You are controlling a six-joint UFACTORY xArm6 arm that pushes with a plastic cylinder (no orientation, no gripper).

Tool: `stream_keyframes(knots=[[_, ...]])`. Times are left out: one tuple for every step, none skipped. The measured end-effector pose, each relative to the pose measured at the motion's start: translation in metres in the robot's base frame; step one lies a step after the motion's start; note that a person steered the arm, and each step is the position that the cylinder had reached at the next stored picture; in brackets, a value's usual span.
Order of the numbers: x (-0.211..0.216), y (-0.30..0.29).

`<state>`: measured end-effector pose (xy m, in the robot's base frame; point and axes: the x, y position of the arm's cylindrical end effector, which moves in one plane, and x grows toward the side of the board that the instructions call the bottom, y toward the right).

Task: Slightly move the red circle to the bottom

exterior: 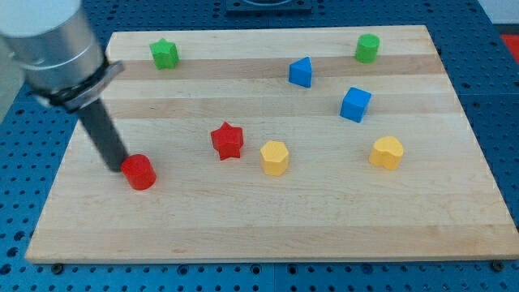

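Camera view: my tip (119,168) sits at the lower left of the frame, touching or just beside the upper-left edge of the small red plastic circle block (139,172). That red circle is the task's thing; it lies on the pale wooden worktop (268,227), left side, a bit below mid-height, w/ bare wood between it and the bottom edge.

No fingers on this rig, just a straight dark rod, so nothing to be apart, together or clamped.

Risks, as I judge them:
- Contact is on the upper-left of the red circle, not dead top. A push straight down the frame would likely be off-centre, so the block may slip out toward the right instead of going down.
- Round block = easy to roll off the tip; the tip could slide past w/o moving it.
- Task says "slightly". Too long a stroke would overshoot toward the worktop's bottom edge.
- A rightward drift would head toward the red star block (228,139), near on the right, though apart for now.

Others look out of the way: yellow hexagon-ish block (275,157) at centre, second yellow block (388,152) at right, blue cube (355,104), blue angular block (301,71), green star block (165,53) upper left, green cylinder-ish block (367,48) upper right.

Containers: none in view; all blocks lie loose on the worktop.
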<state>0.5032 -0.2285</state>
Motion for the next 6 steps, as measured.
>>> stream_keyframes(knots=[[-0.013,-0.020],[-0.044,0.007],[-0.025,0.051],[-0.004,0.032],[0.001,-0.009],[-0.014,0.021]])
